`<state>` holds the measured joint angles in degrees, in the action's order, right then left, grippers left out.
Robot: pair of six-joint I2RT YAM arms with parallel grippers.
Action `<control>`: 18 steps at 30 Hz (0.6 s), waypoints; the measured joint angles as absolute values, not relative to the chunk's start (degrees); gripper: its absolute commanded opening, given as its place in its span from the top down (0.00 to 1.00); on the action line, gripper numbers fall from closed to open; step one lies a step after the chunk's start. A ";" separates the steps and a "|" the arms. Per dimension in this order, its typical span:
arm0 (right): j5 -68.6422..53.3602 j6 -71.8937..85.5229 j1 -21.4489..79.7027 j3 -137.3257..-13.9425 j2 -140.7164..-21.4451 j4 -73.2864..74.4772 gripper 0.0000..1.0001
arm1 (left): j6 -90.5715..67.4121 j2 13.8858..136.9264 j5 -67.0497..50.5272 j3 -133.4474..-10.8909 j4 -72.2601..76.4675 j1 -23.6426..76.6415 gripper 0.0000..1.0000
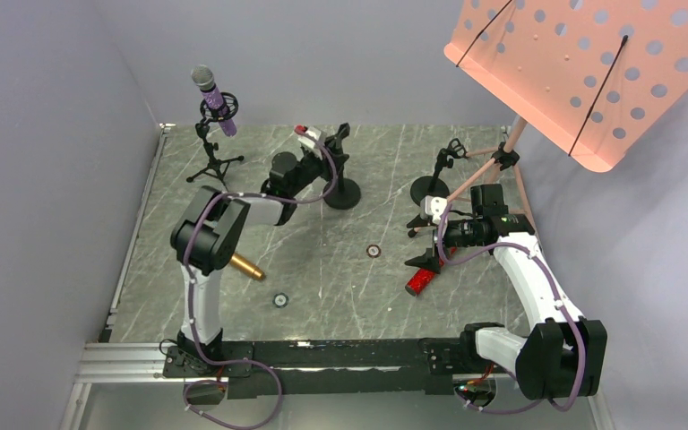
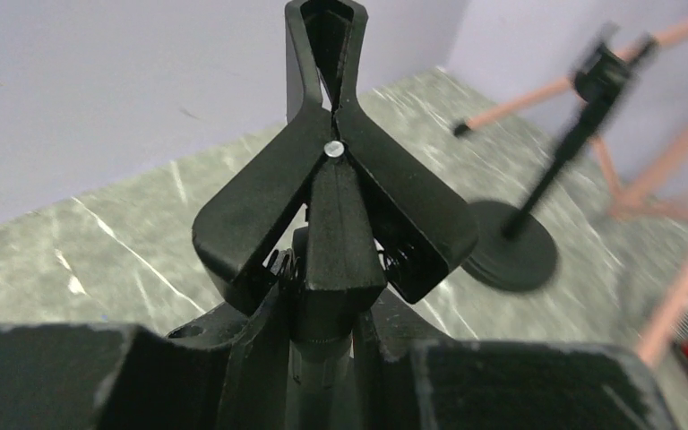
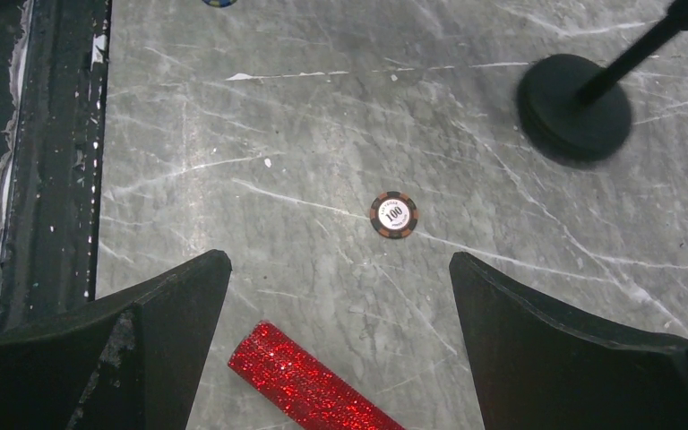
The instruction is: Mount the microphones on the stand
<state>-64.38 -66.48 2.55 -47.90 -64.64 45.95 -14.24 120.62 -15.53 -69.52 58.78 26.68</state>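
Left gripper (image 2: 322, 345) brackets the stand clip (image 2: 331, 215); clamped or not, I cannot tell. Right gripper (image 3: 340, 269) gapes over the red microphone (image 3: 309, 381). Gold microphone (image 1: 246, 266) lies on the grey marbled table (image 1: 340, 269), purple microphone (image 1: 216, 98) in the tripod stand (image 1: 210, 157); pale walls (image 1: 322, 54); left arm (image 1: 233, 215) reaches far, right arm (image 1: 528, 269) bends inward

Arms (image 1: 199, 305) white, blk joints (image 1: 206, 235), purple cables (image 1: 277, 391).

Sparkly red glitter microphone (image 3: 309, 381), matt black plastic clip (image 2: 336, 215) (metal pin (image 2: 332, 150)), grey marbled tabletop (image 3: 278, 134).
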 measured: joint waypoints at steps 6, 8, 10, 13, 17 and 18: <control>-64.42 -66.70 2.55 -47.94 -64.73 46.35 0.00 | -11.33 105.95 -30.89 -54.70 56.31 26.72 1.00; -64.45 -66.85 2.55 -47.97 -64.95 46.50 0.00 | -11.25 100.92 -37.26 -51.51 55.02 26.81 1.00; -64.45 -66.96 2.55 -47.97 -65.17 46.68 0.00 | -11.14 96.68 -41.78 -48.38 54.81 27.00 1.00; -64.45 -66.98 2.55 -47.97 -65.47 46.70 0.00 | -9.45 88.99 -46.17 -40.80 54.33 27.55 1.00; -64.42 -66.94 2.55 -47.97 -65.60 46.70 0.00 | -5.69 82.11 -47.09 -33.76 50.52 29.63 1.00; -64.42 -66.94 2.55 -47.97 -65.65 46.68 0.00 | -4.56 81.21 -46.72 -32.71 49.71 30.46 1.00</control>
